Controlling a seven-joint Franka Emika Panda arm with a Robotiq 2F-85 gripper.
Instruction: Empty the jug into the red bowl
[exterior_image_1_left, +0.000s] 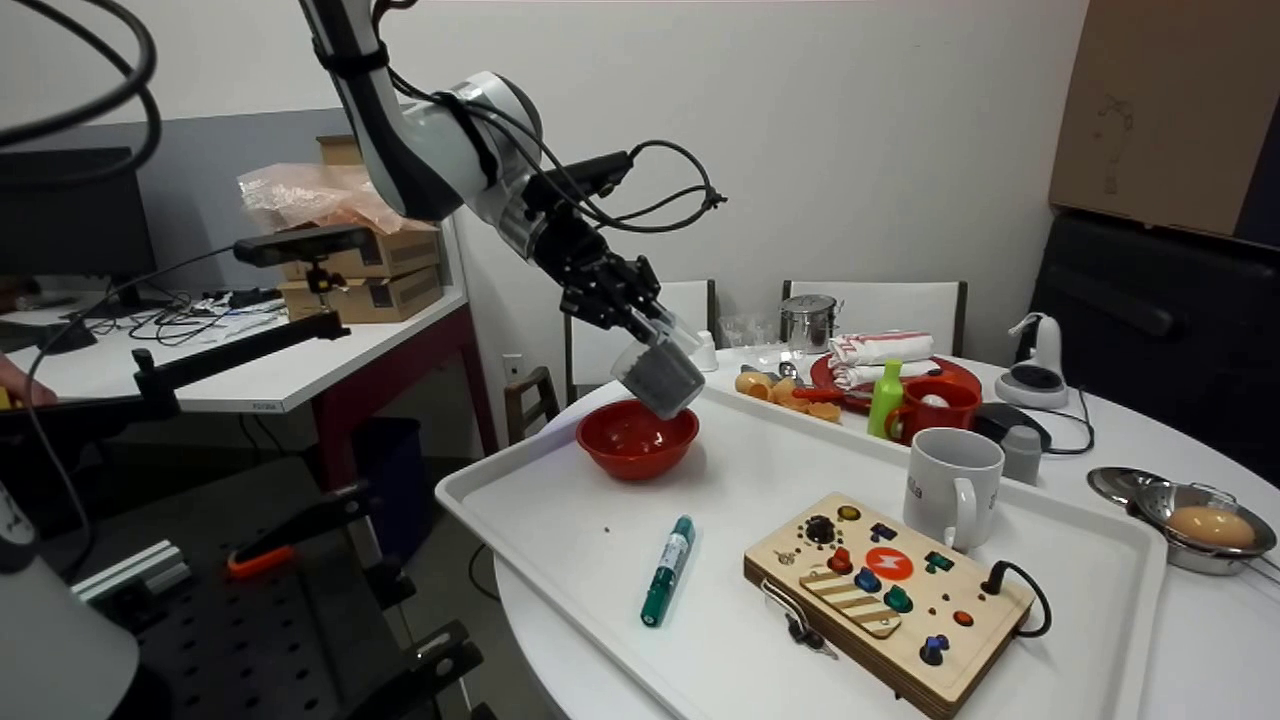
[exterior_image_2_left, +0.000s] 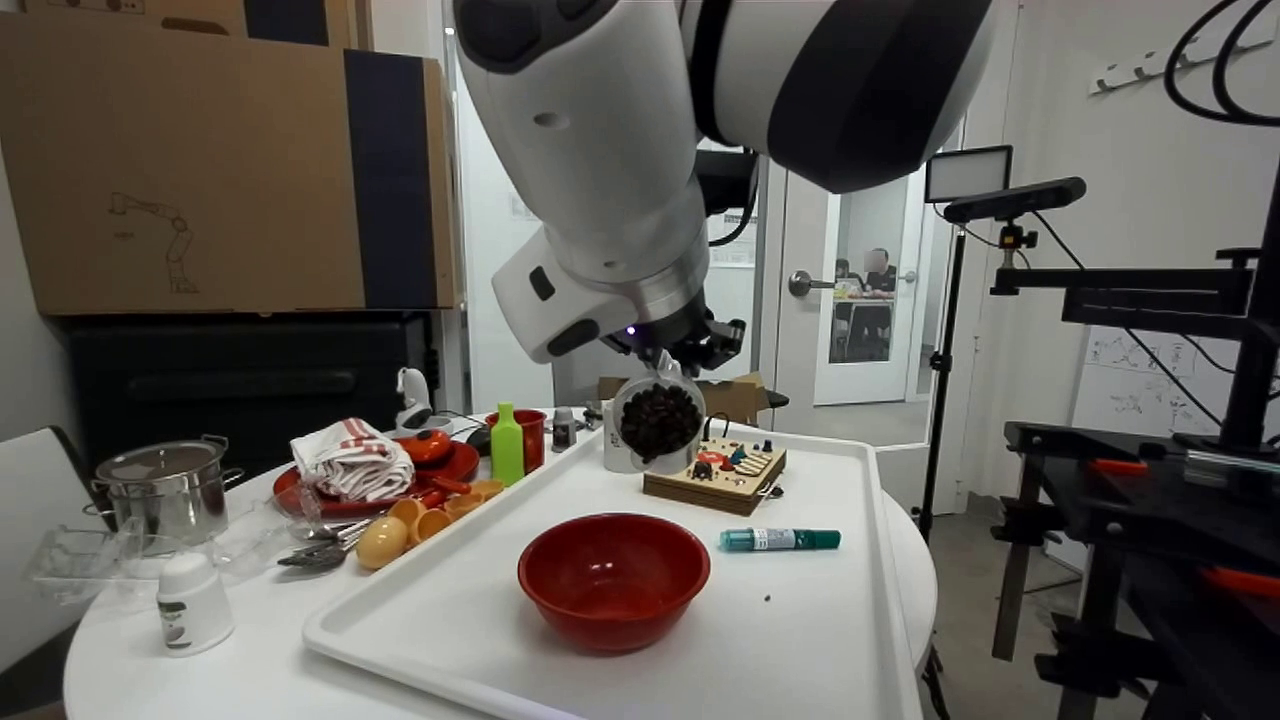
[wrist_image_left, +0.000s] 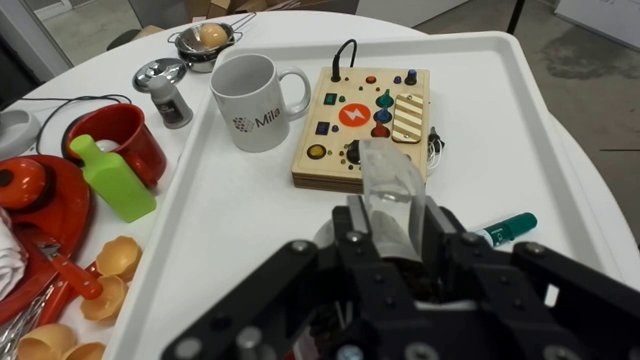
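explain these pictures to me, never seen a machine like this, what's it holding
The machine is a robot arm ending in a two-fingered gripper. Both exterior views come from cameras outside it; the wrist view looks out past the gripper. The gripper holds a clear jug by its handle, tilted near the red bowl, with dark bean-like pieces inside. Sharing the white tray with the bowl are a green marker, a white Mila mug and a wooden switch box.
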